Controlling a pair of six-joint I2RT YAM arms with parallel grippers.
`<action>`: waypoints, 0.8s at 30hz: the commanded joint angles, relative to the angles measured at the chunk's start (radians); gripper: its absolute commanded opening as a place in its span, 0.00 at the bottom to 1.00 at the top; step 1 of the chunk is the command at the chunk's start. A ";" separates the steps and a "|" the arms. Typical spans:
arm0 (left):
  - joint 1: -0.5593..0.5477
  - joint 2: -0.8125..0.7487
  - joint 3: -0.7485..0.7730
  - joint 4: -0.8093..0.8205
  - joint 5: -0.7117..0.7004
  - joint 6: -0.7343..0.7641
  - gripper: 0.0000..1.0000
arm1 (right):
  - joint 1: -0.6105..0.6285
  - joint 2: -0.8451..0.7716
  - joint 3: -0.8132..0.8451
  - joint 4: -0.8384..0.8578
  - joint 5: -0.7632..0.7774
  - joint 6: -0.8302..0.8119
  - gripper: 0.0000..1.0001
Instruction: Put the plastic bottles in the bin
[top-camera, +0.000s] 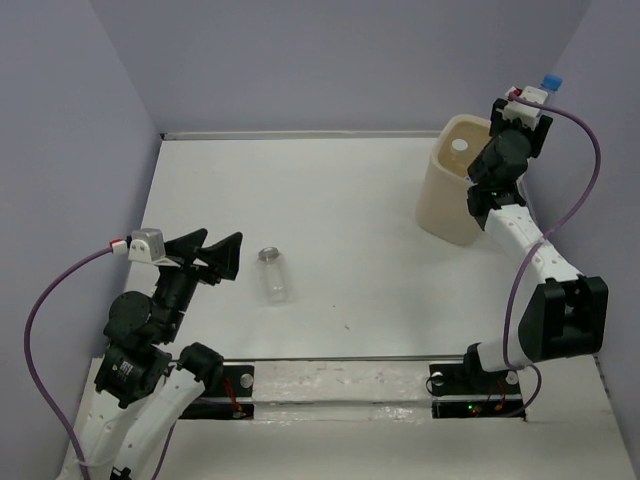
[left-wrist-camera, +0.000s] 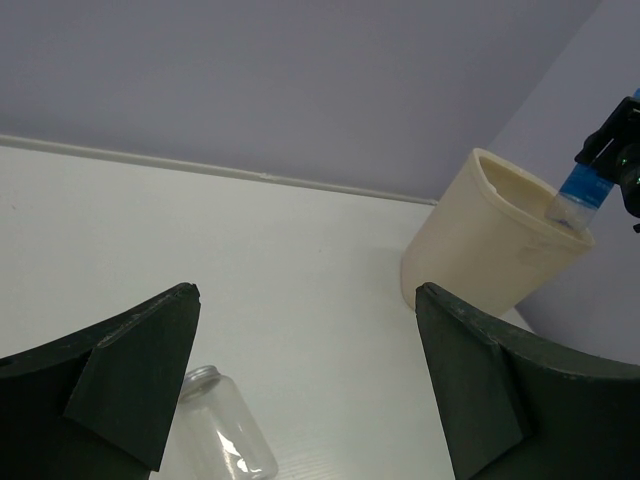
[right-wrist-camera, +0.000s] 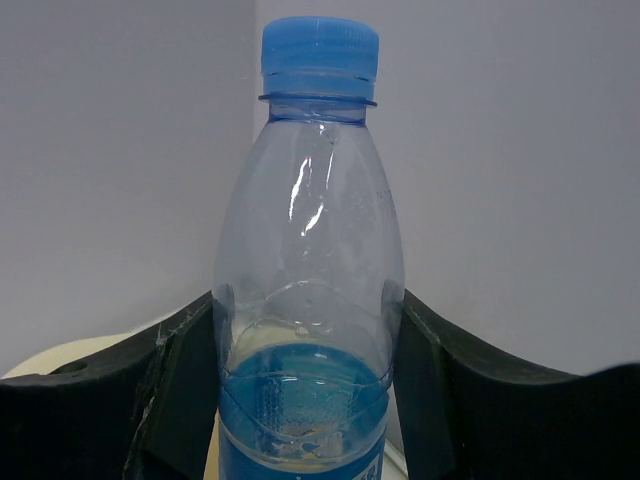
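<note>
A: So, what does the right gripper (right-wrist-camera: 305, 340) have?
B: A capped bottle (right-wrist-camera: 312, 250), clear, with a blue cap and a blue label. The fingers stand partway open and press on its two sides near the top of the label. The cap points away from the wrist.
A: Where is it against the bin (top-camera: 450, 205)?
B: At the bin's far right rim. Seen from the left wrist, the bottle tilts, with its lower end at the rim's edge. Whether that end is inside or just over the rim, I cannot tell.
A: And the bin itself?
B: Upright on the table (top-camera: 340, 200), in the far right corner, close to the walls. A pale round shape (top-camera: 459, 146) shows inside it, too small to name.
A: The left gripper (top-camera: 222, 247)?
B: Spread wide with nothing between its fingers, above the near left part of the table.
A: Any bottle on the table?
B: One clear bottle (top-camera: 275, 276), lying on its side just right of the left gripper, its grey-ringed end toward the far side. From the left wrist it shows low between the fingers, nearer the left one and touching neither.
</note>
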 joint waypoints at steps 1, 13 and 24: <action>-0.009 0.001 -0.001 0.034 -0.004 0.019 0.99 | -0.024 0.009 -0.060 0.170 -0.028 0.041 0.48; -0.009 0.032 -0.002 0.043 0.002 0.020 0.99 | -0.024 -0.018 -0.235 0.190 -0.040 0.187 0.75; 0.005 0.035 -0.004 0.043 0.002 0.019 0.99 | -0.024 -0.168 -0.144 -0.090 -0.103 0.363 0.87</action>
